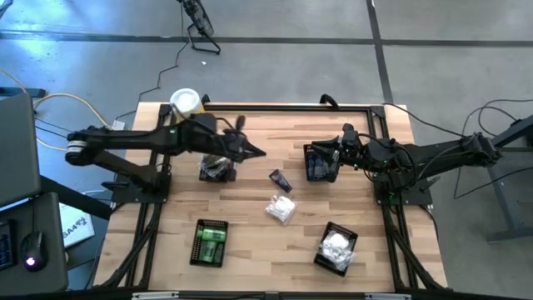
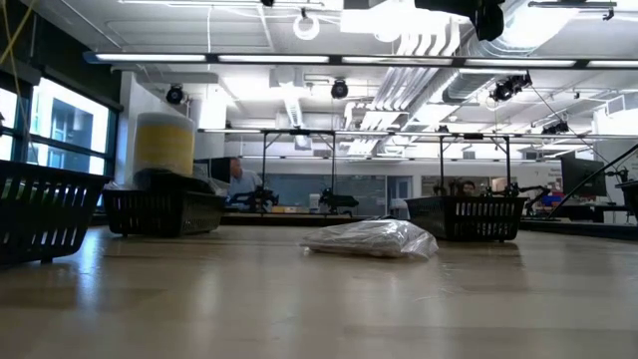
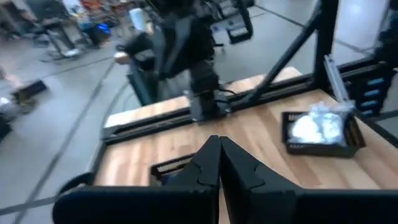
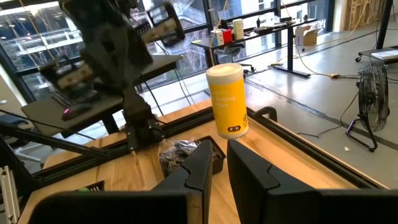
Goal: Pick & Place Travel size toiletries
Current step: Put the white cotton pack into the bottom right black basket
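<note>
Midway, your 2 grippers hang pinched and empty: left gripper (image 1: 260, 152), right gripper (image 1: 315, 150). Unsorted, a dark blue tube (image 1: 280, 180) and silvery-clear packet (image 1: 281, 208) lie between 4 black mesh baskets (image 1: 209, 242).

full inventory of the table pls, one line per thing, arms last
Black mesh baskets: four. One far-left holding silvery packets; one far-right under the right hand; one near-left holding green bottles; one near-right holding white packets.
Dark blue tube: one, loose on the wood near the table's middle.
Silvery-clear packet: one, loose, just nearer than the tube.
Yellow canister: one, white lid, far-left corner.
Table: one, light wood, black frame.
Left hand: shut, empty, above the table right of the far-left basket.
Right hand: over the far-right basket.
</note>
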